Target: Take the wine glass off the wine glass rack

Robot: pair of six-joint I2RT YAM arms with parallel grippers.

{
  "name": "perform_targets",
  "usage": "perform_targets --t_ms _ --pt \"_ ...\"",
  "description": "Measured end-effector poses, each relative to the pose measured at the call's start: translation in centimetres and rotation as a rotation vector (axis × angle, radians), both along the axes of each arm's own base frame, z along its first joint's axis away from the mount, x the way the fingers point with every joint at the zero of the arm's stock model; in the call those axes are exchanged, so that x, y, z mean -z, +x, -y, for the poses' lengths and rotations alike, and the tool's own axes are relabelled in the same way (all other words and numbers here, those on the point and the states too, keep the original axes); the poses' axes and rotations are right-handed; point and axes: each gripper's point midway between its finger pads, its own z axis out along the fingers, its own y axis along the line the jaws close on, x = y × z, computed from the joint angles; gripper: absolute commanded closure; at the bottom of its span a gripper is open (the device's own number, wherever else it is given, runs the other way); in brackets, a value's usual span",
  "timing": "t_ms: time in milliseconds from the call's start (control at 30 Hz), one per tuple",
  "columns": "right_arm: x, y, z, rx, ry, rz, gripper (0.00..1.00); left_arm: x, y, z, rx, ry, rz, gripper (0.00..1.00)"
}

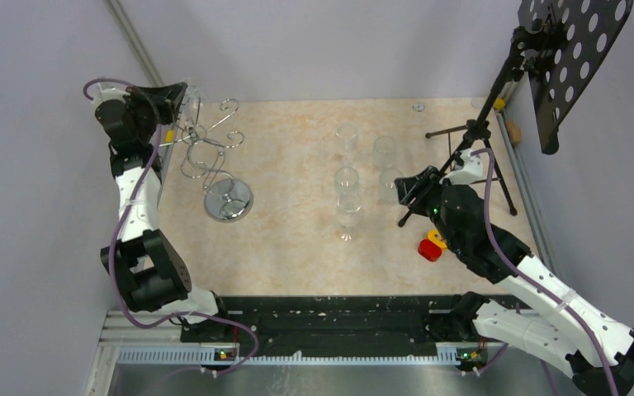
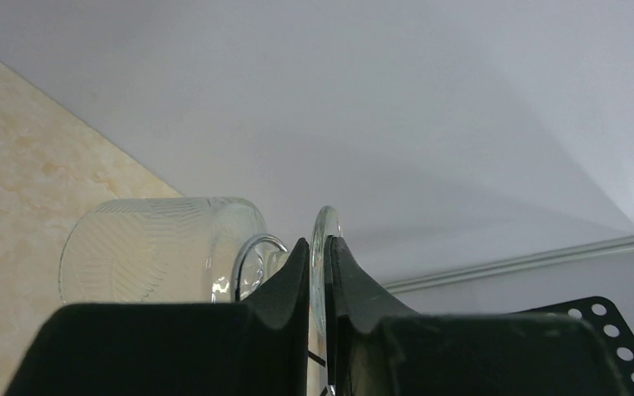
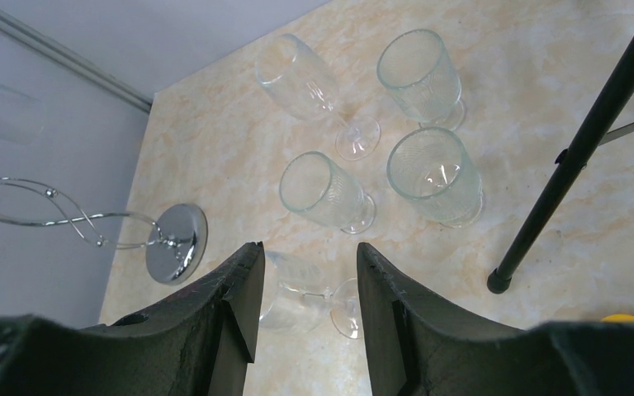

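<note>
The chrome wine glass rack (image 1: 206,148) stands at the table's far left on a round mirrored base (image 1: 229,200). My left gripper (image 1: 182,101) is up at the rack's top left arm. In the left wrist view it (image 2: 318,244) is shut on the edge-on round foot (image 2: 324,239) of a clear wine glass, whose ribbed bowl (image 2: 157,260) lies to the left. A chrome rack loop (image 2: 252,256) curls round the stem. The right wrist view shows the rack (image 3: 41,210) and that glass (image 3: 0,111). My right gripper (image 3: 305,256) is open and empty at mid-right (image 1: 406,188).
Several clear glasses stand mid-table (image 1: 346,177), all upright. A black tripod music stand (image 1: 470,140) with a perforated desk (image 1: 570,58) stands at the back right. A red and yellow object (image 1: 432,246) sits by the right arm.
</note>
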Motion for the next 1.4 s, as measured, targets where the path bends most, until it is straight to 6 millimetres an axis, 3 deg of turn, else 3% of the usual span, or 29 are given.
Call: perform_targets --t_ms 367,600,1400 --pt "0.0 0.0 0.0 0.0 -0.001 0.0 0.53 1.0 -0.9 1.2 0.067 -0.009 -0.097 1.0" --pt "0.0 0.0 0.0 0.0 -0.001 -0.001 0.53 0.5 -2.2 1.2 0.054 0.04 -0.128 1.0" --pt "0.0 0.0 0.0 -0.002 0.0 -0.001 0.53 -0.2 -3.7 -3.2 -0.13 0.106 -0.19 1.0"
